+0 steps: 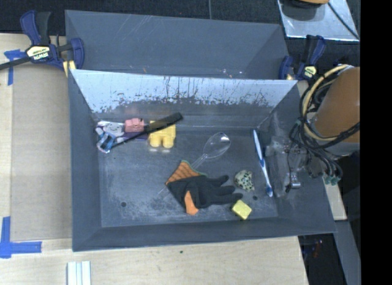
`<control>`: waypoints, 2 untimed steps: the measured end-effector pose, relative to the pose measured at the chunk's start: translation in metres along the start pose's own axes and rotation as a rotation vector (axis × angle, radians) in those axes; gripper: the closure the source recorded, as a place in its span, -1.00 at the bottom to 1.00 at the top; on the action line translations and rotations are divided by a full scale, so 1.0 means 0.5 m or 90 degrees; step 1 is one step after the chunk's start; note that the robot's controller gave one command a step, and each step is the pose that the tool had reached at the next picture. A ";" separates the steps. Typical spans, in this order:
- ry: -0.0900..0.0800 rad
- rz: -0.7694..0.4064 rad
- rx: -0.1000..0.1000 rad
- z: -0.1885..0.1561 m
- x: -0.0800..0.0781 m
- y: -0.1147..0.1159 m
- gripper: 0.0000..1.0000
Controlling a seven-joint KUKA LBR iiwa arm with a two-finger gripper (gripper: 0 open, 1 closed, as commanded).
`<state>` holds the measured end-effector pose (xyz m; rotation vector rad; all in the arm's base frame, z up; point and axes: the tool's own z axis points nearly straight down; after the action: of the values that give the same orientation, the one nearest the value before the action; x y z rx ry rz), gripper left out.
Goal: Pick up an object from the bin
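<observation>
My gripper (289, 178) hangs low at the bin's right side, over the sloping right wall, open with nothing between its fingers. Just left of it a blue-and-white toothbrush (262, 162) lies lengthwise along the foot of that wall. A small pale ball with dark spots (245, 180) sits further left. A yellow block (241, 209) lies near the front edge of the floor, below the ball.
A black-and-orange glove (199, 190) is spread in the front middle, with a clear plastic spoon (214, 146) behind it. At the back left lie a yellow toy brick (162, 136), a black stick with a pink piece (147, 124) and a white-and-blue item (107, 134).
</observation>
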<state>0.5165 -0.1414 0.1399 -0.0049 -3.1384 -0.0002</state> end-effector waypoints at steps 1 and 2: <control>-0.004 -0.002 0.001 -0.006 -0.004 0.001 -1.00; -0.005 0.065 0.000 0.140 -0.028 0.159 -1.00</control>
<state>0.5304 -0.0618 0.0699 -0.1654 -3.1423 0.0006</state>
